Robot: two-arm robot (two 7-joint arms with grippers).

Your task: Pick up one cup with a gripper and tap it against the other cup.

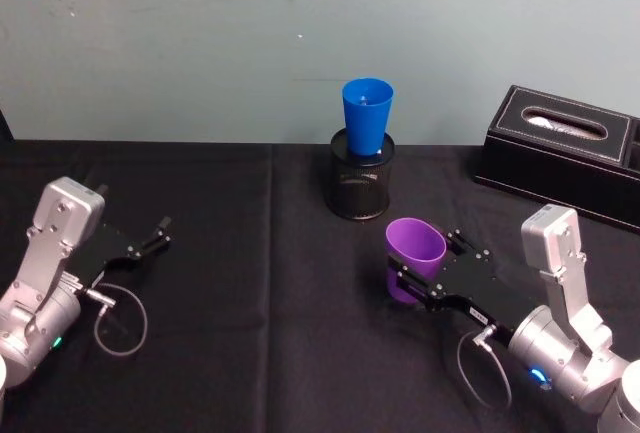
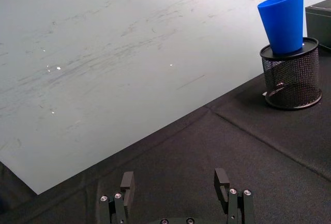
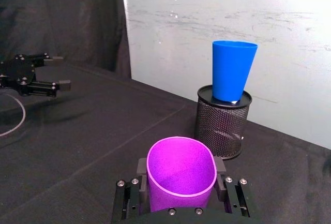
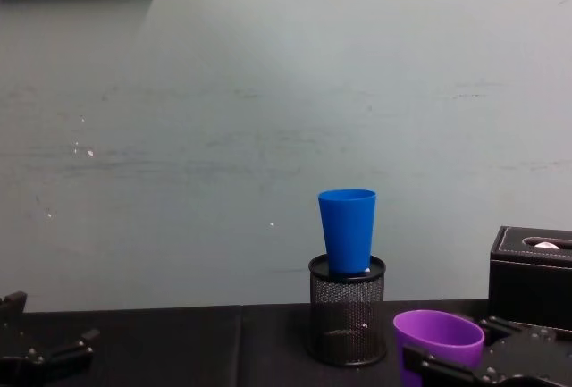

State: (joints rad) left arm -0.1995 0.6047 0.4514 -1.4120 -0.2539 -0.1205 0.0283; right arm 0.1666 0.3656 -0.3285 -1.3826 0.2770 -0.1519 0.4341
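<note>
The right gripper [image 1: 420,259] sits low over the right half of the desk [image 1: 250,283], which is covered in black cloth. Its jaws are closed against opposite sides of the purple plastic tapered cup [image 1: 415,248], gripping it below the wide rim. In the right wrist view the gripper [image 3: 180,182] has one flat jaw on either side of the cup [image 3: 180,175], whose rim looks slightly oval and whose mouth faces up. From the head view the cup leans a little. I cannot tell whether its base touches the cloth.

The bright blue plastic tapered cup [image 1: 367,113] stands upright with its narrow base resting on the top of a round black mesh pen holder [image 1: 361,188], near the back edge of the desk by the pale wall. The purple cup is in front of the holder and a little to its right. It is near the holder but apart from it, and lower than the blue cup [image 4: 348,231], as the chest view shows with the purple rim [image 4: 438,332] beside the mesh holder [image 4: 347,315].

A black leather tissue box [image 1: 560,148] lies at the far right of the desk.

The left gripper [image 1: 160,233] is on the left side of the desk, well apart from both cups. Its jaws are spread wide and hold nothing, as its own wrist view [image 2: 175,180] shows.
</note>
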